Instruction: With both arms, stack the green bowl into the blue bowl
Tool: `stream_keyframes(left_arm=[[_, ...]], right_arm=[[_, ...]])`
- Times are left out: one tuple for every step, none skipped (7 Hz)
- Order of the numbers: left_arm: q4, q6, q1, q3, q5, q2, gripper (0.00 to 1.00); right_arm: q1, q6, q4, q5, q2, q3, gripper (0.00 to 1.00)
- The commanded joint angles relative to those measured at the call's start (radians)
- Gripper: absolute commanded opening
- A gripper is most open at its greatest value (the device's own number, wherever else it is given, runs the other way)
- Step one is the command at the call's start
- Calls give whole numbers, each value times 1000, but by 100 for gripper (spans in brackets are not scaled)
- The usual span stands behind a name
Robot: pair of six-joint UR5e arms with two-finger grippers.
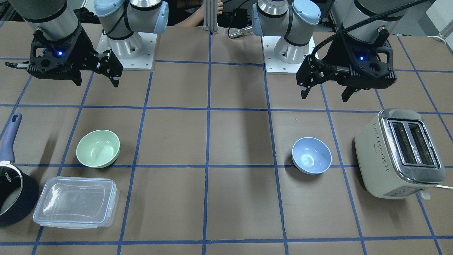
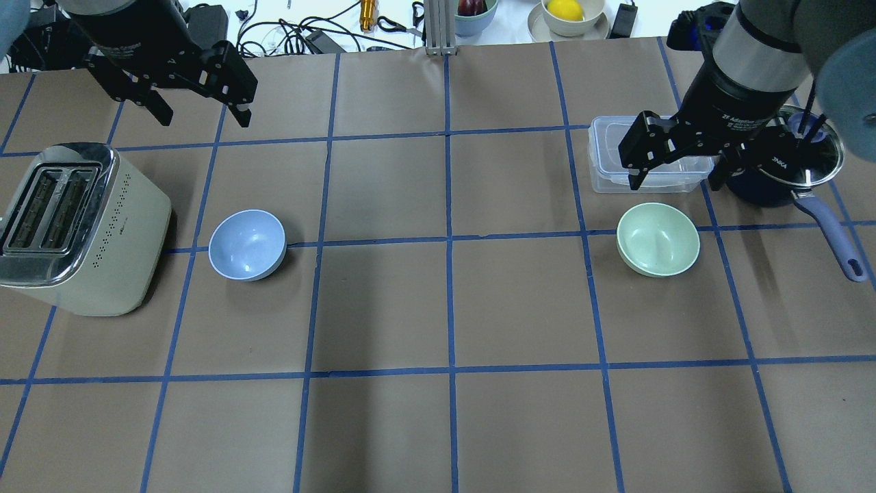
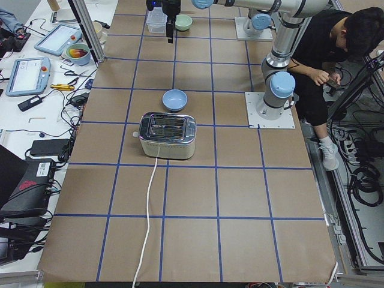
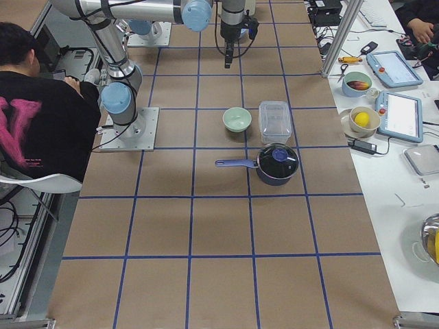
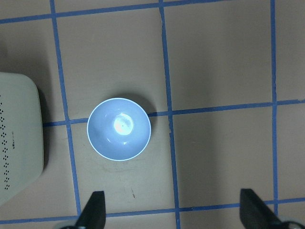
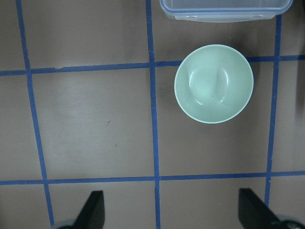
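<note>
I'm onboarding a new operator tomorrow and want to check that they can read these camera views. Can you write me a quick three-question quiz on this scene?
1. True or false: the green bowl sits inside the blue bowl.
2. Which thing stands right beside the blue bowl? A. toaster B. saucepan C. clear container
3. Fill in: the left claw and the right claw both hang above the table with jaws ____.

Key
1. False: the bowls stand far apart on the table.
2. A: the saucepan and clear container are near the green bowl.
3. open
</note>
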Motion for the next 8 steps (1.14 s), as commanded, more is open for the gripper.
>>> stream_keyframes(left_arm=[[9, 0, 0, -6, -3, -1, 100], [7, 3, 0, -15, 0, -5, 100], [24, -1, 3, -12, -2, -22, 100], [27, -1, 6, -21, -2, -7, 100], [11, -1, 13, -29, 6, 8, 100], [0, 2, 27, -45, -5, -7, 100], [13, 14, 71, -111, -5, -18, 100], [103, 17, 128, -216, -5, -28, 99]], right_arm=[[0, -2, 0, -2, 0, 0, 100], [0, 0, 0, 1, 0, 0, 100], [0, -2, 0, -1, 0, 2, 100], [0, 0, 0, -1, 0, 2, 100], [0, 0, 0, -2, 0, 2, 100], [0, 2, 0, -4, 2, 2, 100], [0, 8, 0, -4, 2, 0, 100], [-12, 11, -18, -5, 14, 2, 100]])
